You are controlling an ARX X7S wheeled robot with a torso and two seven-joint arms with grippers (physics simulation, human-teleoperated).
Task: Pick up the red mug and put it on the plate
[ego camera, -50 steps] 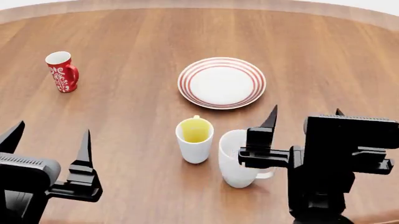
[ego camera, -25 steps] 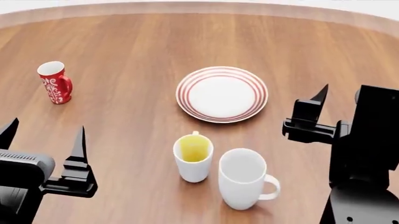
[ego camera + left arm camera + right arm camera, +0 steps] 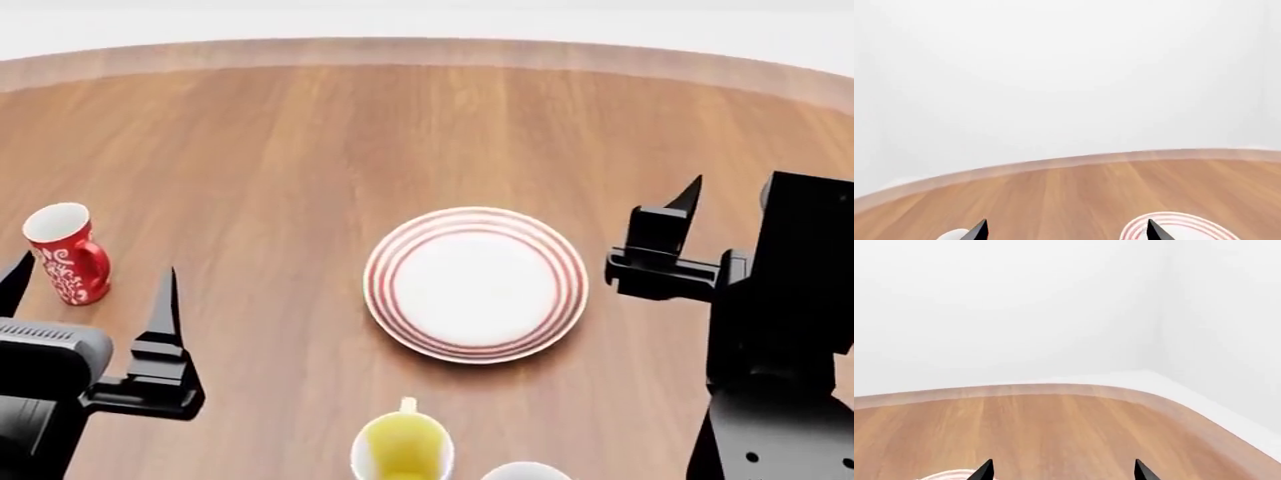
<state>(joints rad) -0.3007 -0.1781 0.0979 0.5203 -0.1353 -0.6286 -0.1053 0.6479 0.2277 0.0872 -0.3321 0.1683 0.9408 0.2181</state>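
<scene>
The left claw (image 3: 87, 300) hangs spread and empty just beside the red mug (image 3: 66, 253), which stands upright at the table's (image 3: 334, 130) left, well apart from the plate (image 3: 477, 283); the right claw (image 3: 667, 240), also spread, holds nothing beside the plate, likely idle.

— What stands on the wooden table (image 3: 267, 130) besides the job's own pieces?

— Two mugs at the near edge of the scene. A white mug with a yellow inside (image 3: 402, 449) sits upright, its small handle turned to the far side.

— And the second?

— Just to its right, only the rim of a plain white mug (image 3: 526, 470) shows; the rest is cut off.

— The table itself?

— Brown wood grain running near to far, with a paler curved edge at the far side, white wall (image 3: 1007, 305) behind.
</scene>
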